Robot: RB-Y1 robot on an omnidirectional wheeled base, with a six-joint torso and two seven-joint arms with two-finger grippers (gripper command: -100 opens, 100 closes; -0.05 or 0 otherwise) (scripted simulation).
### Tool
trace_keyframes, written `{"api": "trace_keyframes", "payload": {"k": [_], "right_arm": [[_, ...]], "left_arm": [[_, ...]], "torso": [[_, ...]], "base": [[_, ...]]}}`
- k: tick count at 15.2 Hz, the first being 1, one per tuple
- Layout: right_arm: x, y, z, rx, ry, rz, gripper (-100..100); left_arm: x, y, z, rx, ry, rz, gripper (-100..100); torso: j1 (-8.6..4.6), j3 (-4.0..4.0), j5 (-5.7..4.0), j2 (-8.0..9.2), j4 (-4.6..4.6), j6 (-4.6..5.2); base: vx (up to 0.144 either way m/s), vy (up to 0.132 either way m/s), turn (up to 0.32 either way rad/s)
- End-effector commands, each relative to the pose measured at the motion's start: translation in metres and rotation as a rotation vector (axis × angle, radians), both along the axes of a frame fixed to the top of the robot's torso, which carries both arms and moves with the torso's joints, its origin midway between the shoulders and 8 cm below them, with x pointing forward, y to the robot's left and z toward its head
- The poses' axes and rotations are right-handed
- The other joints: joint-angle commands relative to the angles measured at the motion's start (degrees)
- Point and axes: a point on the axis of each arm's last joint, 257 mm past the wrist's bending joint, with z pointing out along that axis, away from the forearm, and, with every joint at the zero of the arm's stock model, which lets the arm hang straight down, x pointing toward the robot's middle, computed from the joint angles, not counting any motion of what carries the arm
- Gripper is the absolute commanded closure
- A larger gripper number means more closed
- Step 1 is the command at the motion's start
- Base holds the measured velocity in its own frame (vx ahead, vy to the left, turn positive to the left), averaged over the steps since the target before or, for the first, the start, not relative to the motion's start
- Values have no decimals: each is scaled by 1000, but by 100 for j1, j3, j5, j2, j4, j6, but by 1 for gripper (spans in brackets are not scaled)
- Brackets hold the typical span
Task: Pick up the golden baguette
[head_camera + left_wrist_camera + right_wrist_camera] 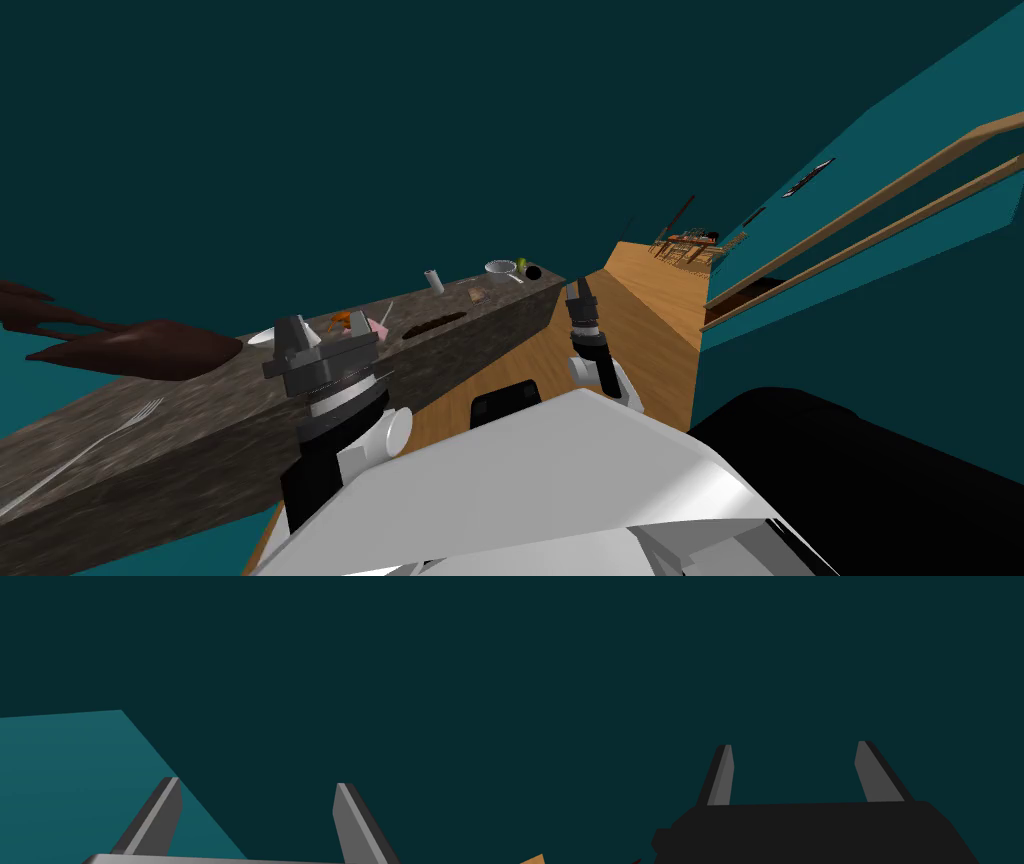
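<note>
Counter of speckled brown-grey stone (220, 400), long and narrow, running away from the robot along its left side, with a strip of orange-brown wooden floor (640, 330) beside it. Partway along the top lies a long, thin, dark brown loaf-like shape (435, 323), flat and in line with the counter. It reads darker than golden and is too small to be certain of, but it is the likeliest baguette. Between it and the robot sit a small pink item (379, 326), an orange item (343, 320) and a white plate (262, 337). Beyond it are a white cylindrical cup (433, 281) and a pale grey bowl (500, 268). A silver fork (100, 440) lies at the near end. The left gripper (300, 335) is raised over the counter near the plate, well short of the loaf; its fingers (162, 816) stand wide apart with nothing between them. The right gripper (577, 292) is held over the floor just off the counter's far corner, its fingers (722, 776) likewise spread and empty. A baguette should be light and fairly stiff, with a dry crust that gives good grip but may crack or crush under a hard squeeze. Being long, it would likely tip if taken near an end. The best hold looks to be across its narrow width at mid-length, blades turned crosswise to the loaf and closed gently.
</note>
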Motion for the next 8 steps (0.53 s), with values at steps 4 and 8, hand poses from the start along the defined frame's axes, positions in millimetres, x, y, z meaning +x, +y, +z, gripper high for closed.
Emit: {"api": "trace_keyframes", "payload": {"k": [4, 8], "right_arm": [[0, 0, 0, 0, 0, 0, 0], [0, 0, 0, 0, 0, 0, 0]], "left_arm": [[14, -5, -7, 80, 69, -29, -100], [27, -3, -16, 124, 134, -32, -100]], "torso": [[-2, -3, 0, -6, -1, 0], [-6, -8, -1, -13, -3, 1]], "base": [[15, -10, -12], [29, -20, -19]]}}
